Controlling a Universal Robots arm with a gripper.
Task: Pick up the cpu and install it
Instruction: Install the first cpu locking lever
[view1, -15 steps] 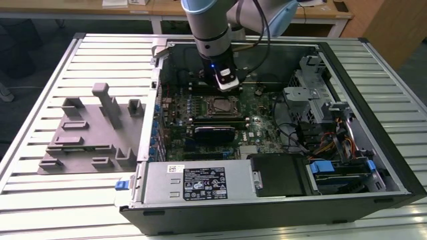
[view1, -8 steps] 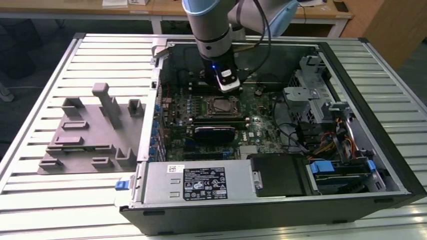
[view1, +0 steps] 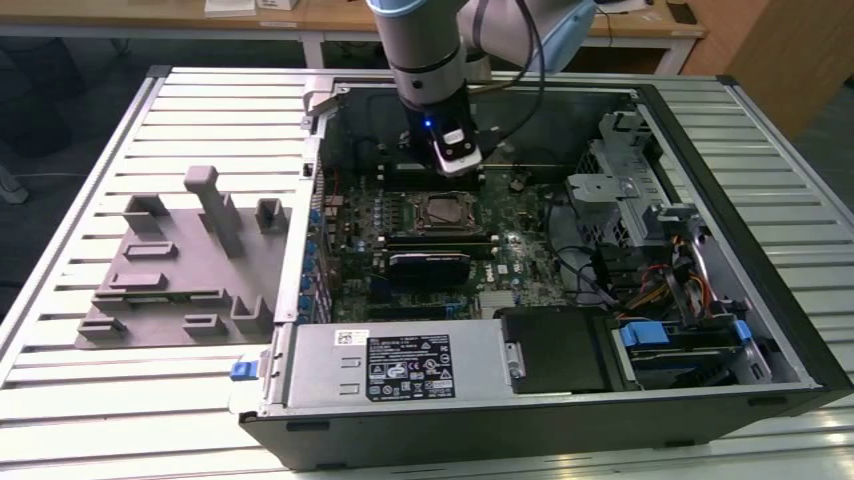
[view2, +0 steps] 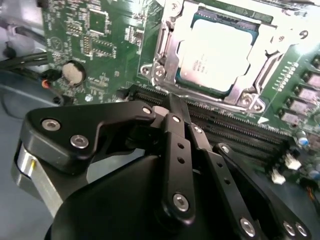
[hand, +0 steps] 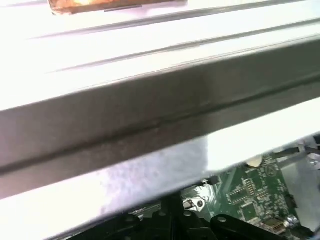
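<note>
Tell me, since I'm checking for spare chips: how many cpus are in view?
1. The cpu lies inside the metal socket frame on the motherboard, as seen in the second wrist view. Another may be hidden from these views.

cpu (view2: 217, 55): shiny silver-grey metal top, smooth
socket frame (view2: 160, 60): bright bare metal
circuit board (view2: 95, 35): green, slightly glossy
end effector (view2: 172, 165): smooth black links, semi-matt, with shiny metal screws
computer case (view1: 561, 425): dark matt metal
table (view1: 80, 390): pale ribbed metal slats
holder tray (view1: 180, 265): matt grey plastic
</note>
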